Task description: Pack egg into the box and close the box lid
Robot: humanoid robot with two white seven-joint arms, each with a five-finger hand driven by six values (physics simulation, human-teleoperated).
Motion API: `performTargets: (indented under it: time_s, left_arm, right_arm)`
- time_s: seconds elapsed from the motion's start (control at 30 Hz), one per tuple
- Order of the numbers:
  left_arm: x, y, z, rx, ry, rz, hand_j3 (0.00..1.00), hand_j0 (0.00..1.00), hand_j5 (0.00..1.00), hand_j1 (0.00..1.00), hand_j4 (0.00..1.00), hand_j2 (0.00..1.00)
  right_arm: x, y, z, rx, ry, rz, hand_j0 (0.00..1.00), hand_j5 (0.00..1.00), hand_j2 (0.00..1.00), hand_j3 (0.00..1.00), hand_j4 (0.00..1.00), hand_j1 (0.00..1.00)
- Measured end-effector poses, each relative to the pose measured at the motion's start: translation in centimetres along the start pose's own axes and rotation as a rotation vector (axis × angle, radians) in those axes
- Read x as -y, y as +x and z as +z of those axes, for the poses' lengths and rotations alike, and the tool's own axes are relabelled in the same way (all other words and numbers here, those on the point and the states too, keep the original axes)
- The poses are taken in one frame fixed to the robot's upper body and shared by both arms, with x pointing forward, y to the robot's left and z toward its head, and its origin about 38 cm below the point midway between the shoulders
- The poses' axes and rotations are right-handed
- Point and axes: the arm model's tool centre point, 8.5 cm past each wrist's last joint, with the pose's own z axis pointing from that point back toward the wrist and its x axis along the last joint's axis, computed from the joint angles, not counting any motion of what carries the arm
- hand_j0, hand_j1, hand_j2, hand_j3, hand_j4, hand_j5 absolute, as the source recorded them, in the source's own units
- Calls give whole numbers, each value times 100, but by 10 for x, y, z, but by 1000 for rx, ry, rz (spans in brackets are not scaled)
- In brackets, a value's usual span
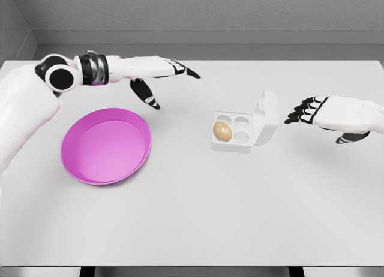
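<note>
The egg [222, 131] sat in the box [233, 146]; the right hand [315, 112], fingers extended and empty, waited beside the raised lid [267, 116], apparently to close it.

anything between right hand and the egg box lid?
Nothing. In the head view, only bare table separates the right hand from the raised lid of the egg box; the hand is open and holds nothing.

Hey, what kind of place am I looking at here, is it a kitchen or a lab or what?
Probably a simulated test bench, not a real kitchen: a plain white table against bare grey walls, holding only a magenta plate and a small white egg box with one egg inside, its lid open.
</note>
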Motion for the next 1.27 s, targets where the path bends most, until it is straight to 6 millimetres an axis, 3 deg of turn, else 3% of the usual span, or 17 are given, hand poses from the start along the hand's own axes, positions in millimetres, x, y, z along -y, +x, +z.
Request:
performTargets:
  time_s: [0.2, 0.37, 0.5, 0.97, 1.27]
  left_arm:
    - [-16, -14, 30, -54, 29, -11, 100, 100, 100, 100, 100, 100]
    - [-10, -32, 59, -102, 47, 33, 100, 100, 100, 100, 100, 100]
    - [-6, -42, 71, -122, 64, 73, 100, 100, 100, 100, 100, 100]
    - [-3, -49, 78, -142, 75, 102, 100, 100, 100, 100, 100, 100]
    - [-3, -46, 71, -126, 78, 104, 100, 100, 100, 100, 100, 100]
  right_arm:
    - [6, 0, -1, 3, -14, 10, 100, 100, 100, 100, 100, 100]
    - [12, 3, -4, 12, -28, 21, 100, 100, 100, 100, 100, 100]
    - [14, 9, -6, 28, -31, 32, 100, 100, 100, 100, 100, 100]
    - [35, 28, -14, 83, -71, 90, 100, 100, 100, 100, 100, 100]
    - [12, -1, -9, 15, -38, -2, 100, 100, 100, 100, 100, 100]
